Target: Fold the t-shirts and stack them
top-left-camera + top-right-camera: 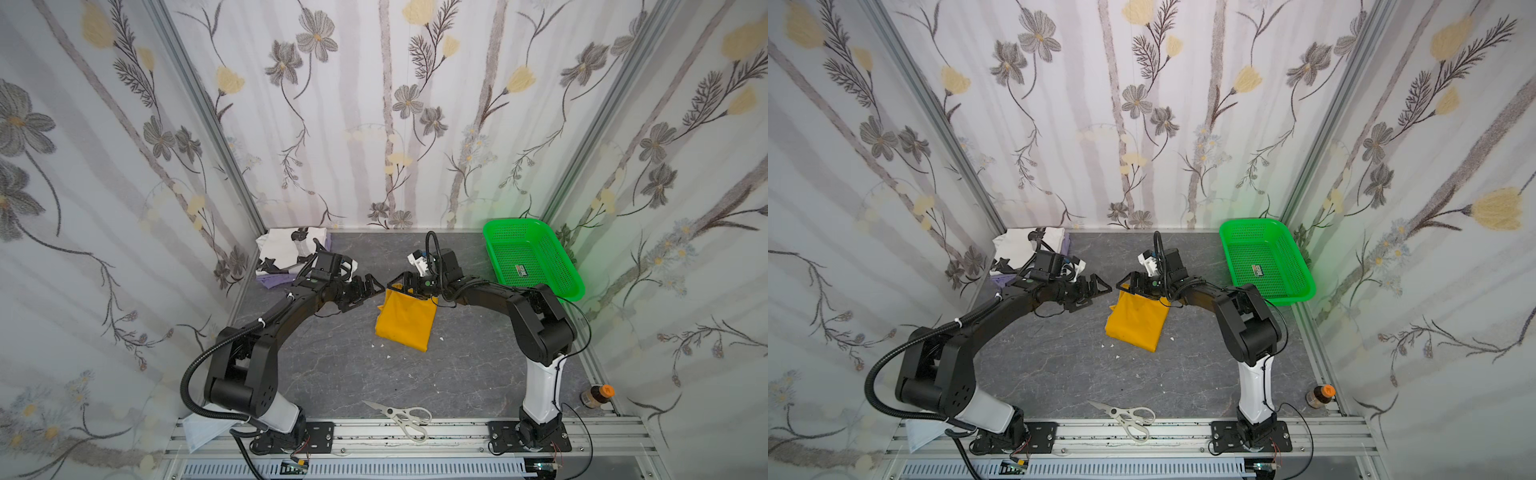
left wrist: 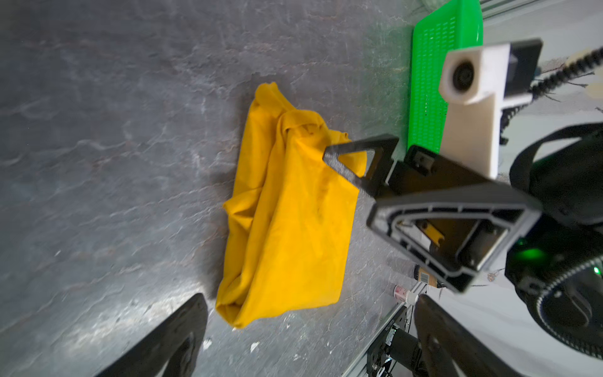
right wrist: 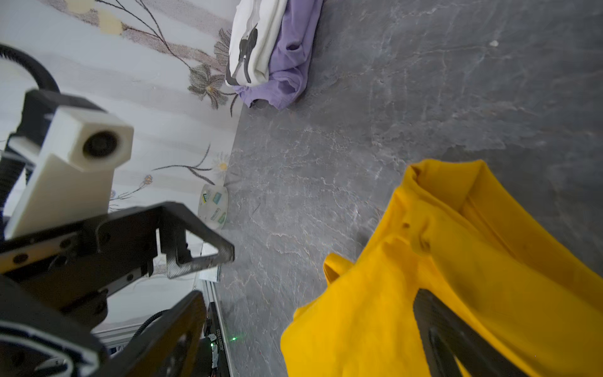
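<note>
The table (image 1: 332, 374), a dark grey marbled surface, carries all items. The left arm (image 1: 249, 357) rises from the 7 o'clock edge and the right arm (image 1: 540, 328) from the 5 o'clock edge. Both reach inward toward the middle of the table.

The green basket (image 1: 515, 222), of perforated plastic, sits in the 2 o'clock corner.

The mustard-yellow t-shirt (image 1: 405, 322) lies at the centre of the table, roughly folded into an oblong with loose creases. Its 12 o'clock end is bunched.

The white printed t-shirt (image 3: 257, 42) lies on top of the lavender t-shirt (image 3: 290, 65) in the 10 o'clock corner, against the wall. The lavender cloth shows along one edge of the pile.

The left gripper (image 1: 368, 296) hovers at 10 o'clock of the mustard-yellow t-shirt, apart from the cloth. Its jaws are released and spread wide, with nothing between them.

The right gripper (image 1: 401, 286) faces it at the shirt's 12 o'clock end. Its jaws are also spread wide and clamp nothing. In the left wrist view one fingertip (image 2: 329, 155) overlaps the bunched edge; whether it touches the cloth cannot be told.

White-handled scissors (image 1: 401, 415) lie at 6 o'clock, partly on the front rail.

A brown bottle (image 1: 596, 397) with an orange cap stands at 4 o'clock.

Small white scraps (image 1: 388, 356) lie near the shirt's 6 o'clock end.
</note>
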